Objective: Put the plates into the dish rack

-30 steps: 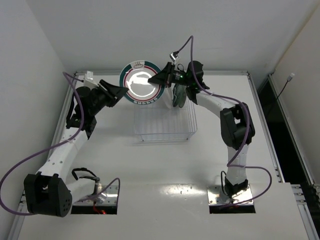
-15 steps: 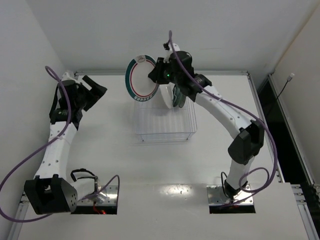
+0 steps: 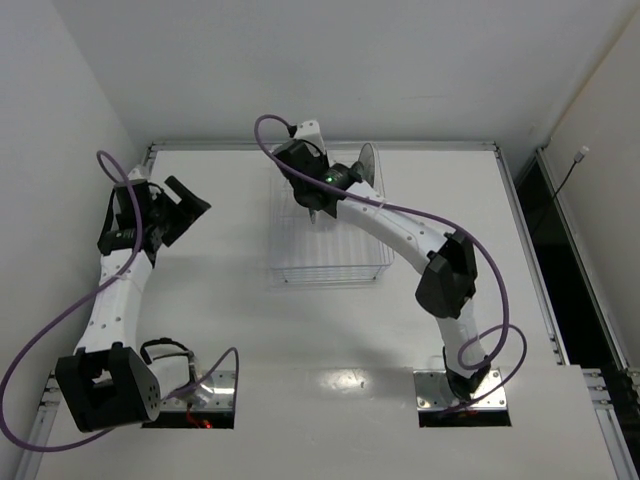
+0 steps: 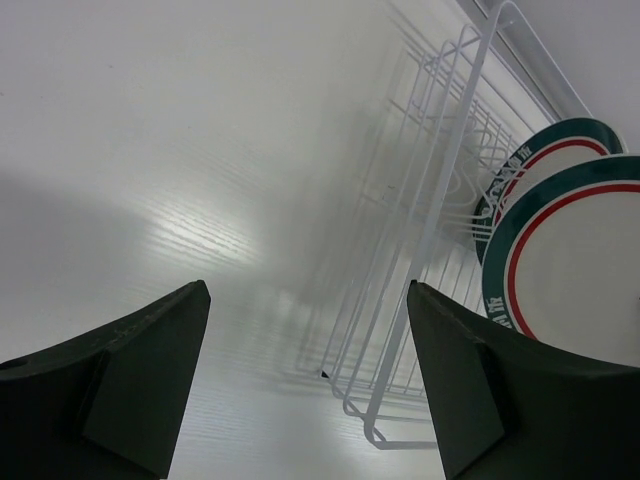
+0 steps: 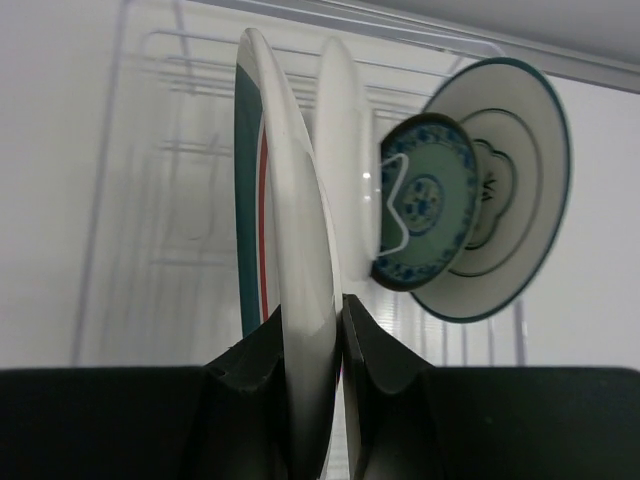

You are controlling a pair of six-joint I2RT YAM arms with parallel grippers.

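The clear wire dish rack [image 3: 330, 245] stands at the table's back middle; it also shows in the left wrist view [image 4: 440, 200]. My right gripper [image 3: 313, 207] [image 5: 312, 318] is over the rack's back left, shut on a white plate with a teal and red rim [image 5: 285, 250], held upright and edge-on among the wires. Beside it in the rack stand another white plate [image 5: 340, 170], the small teal-green patterned plate [image 5: 425, 205] and a larger teal-rimmed plate [image 5: 505, 190]. My left gripper [image 3: 193, 205] [image 4: 305, 290] is open and empty, left of the rack.
The left wrist view shows two teal-and-red rimmed plates [image 4: 570, 260] upright behind the rack's near wires. A plate's grey edge [image 3: 366, 163] rises above the rack's back right. White walls close the table at the back and left.
My left gripper drew back left from the plate's edge. My right arm turned the plate from face-on above the rack's back to edge-on and lowered it into the rack.
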